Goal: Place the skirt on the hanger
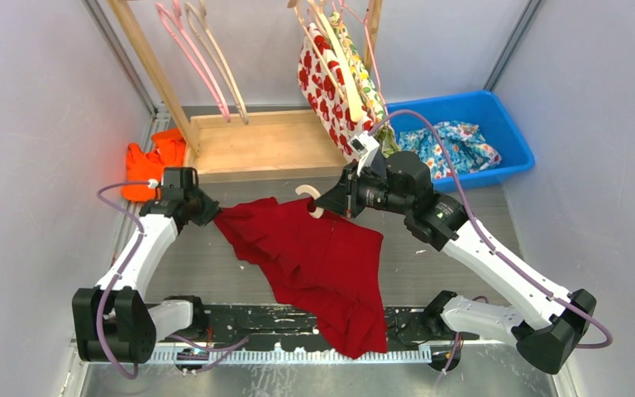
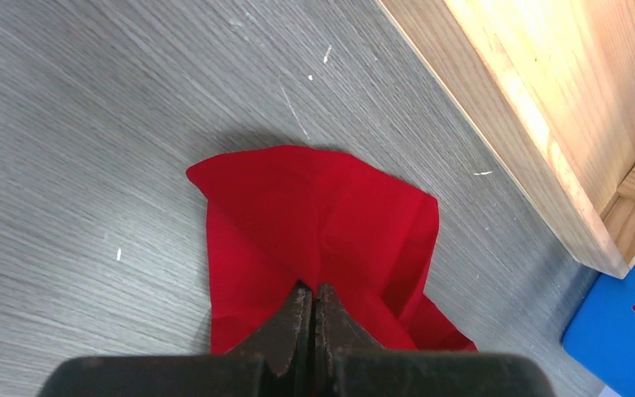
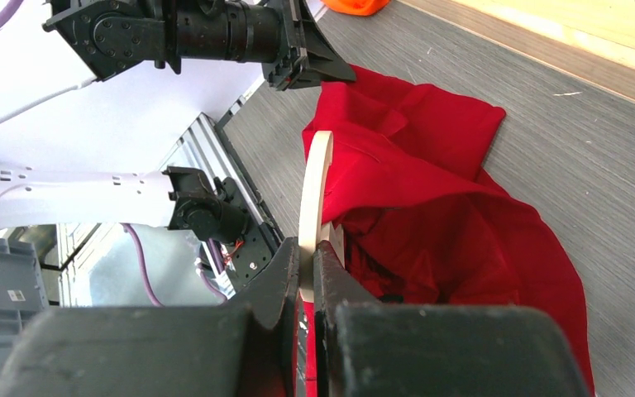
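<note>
Crumpled red fabric skirt (image 1: 314, 256) sprawls on grey tabletop (image 1: 438, 265), strung between both grippers, its lower end reaching near table edge. Left gripper (image 2: 314, 291): fingers pressed together, pinching skirt corner; cloth fans out ahead of fingertips. Right gripper (image 3: 307, 248): fingers clamped on pale curved wooden hanger (image 3: 316, 178), which rises from between them, skirt bunched just beside and beyond. Blue plastic bin (image 1: 508, 124), behind right fingers, holds blue floral-patterned cloth (image 1: 455, 145).
</note>
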Motion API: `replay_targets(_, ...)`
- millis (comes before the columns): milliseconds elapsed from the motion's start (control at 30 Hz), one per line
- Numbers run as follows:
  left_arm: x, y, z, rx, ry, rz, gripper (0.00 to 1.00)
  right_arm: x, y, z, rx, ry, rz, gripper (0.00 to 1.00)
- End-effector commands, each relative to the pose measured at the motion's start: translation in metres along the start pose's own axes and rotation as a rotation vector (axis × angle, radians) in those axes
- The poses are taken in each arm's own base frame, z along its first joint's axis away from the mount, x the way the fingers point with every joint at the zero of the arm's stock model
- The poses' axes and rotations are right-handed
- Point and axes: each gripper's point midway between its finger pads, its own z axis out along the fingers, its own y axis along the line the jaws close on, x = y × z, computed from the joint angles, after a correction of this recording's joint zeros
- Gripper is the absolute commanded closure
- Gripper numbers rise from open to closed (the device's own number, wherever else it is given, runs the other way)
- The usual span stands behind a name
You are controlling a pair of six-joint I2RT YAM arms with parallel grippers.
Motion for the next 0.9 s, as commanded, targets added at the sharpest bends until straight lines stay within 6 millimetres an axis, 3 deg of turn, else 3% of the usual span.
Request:
replay_targets(0,-0.013,0.01,-0.005,-0.023,-0.054,0.014,1.0,-0.04,0.029,-0.009,-0.086,-0.12,-0.053,0.99)
replay_targets(333,-0.015,0.011,-0.003,-0.017,-0.053,0.013,0.95,-0.041,0.025,0.006,-0.077,-0.044,-0.041,0.99)
replay_targets(567,-0.03,0.013,-0.016,-0.037,-0.109,0.032,0.61,-0.054,0.031,0.006,-0.083,-0.072,-0.033,0.99)
replay_targets(867,-0.039,0.015,-0.04,-0.024,-0.164,0.035,0.55,-0.059,0.037,-0.005,-0.08,-0.095,-0.037,0.99)
